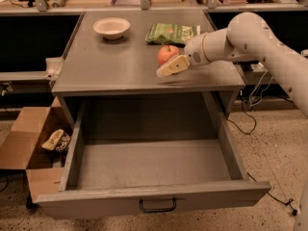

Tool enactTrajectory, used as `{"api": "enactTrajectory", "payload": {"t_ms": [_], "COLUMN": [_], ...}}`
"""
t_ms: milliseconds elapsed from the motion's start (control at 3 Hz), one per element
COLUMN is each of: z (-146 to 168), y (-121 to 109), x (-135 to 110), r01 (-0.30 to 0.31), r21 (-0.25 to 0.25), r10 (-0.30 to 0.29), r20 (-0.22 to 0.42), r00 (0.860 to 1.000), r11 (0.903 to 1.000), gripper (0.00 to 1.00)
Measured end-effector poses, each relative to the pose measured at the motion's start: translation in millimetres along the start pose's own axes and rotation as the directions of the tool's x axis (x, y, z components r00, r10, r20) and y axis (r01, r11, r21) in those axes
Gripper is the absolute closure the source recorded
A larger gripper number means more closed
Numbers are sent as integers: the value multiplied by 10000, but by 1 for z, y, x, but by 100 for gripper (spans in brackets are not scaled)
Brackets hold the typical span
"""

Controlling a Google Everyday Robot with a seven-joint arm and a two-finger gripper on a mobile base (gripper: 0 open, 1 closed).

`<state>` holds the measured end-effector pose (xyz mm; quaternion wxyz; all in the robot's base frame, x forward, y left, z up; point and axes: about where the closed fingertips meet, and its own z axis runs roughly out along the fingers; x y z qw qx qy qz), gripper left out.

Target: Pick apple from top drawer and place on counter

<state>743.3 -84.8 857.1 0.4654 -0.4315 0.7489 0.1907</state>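
Camera view: the apple (166,53) rests on the counter (110,66), on its right-hand half, just in front of a green packet (171,32) and well apart from a white bowl (111,27) at the back left. The top drawer (144,165) stands pulled fully out below, and nothing is seen inside it. The step in hand appears to be the placing, at or near its end. The gripper (170,66) sits low over the counter, against the apple's near side; whether it clasps the fruit or has let it go cannot be told. The arm (250,35) reaches in from the right, its forearm sloping down and leftward to the wrist. The next move probably calls for lifting the gripper straight clear, so that the round apple is not nudged into a roll toward the counter edge.
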Motion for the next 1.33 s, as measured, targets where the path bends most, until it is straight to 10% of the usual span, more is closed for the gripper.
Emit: {"api": "enactTrajectory", "payload": {"t_ms": [667,1333], "z": [-7,-65], "y": [-5,-39], "x": [-8,-47], "r01": [-277,-926], "r21": [-302,-513], "r10": [295,1035], "r20": [619,2895], "r00": [9976,9516], "r11": [9992,9944], "gripper": [0,0]}}
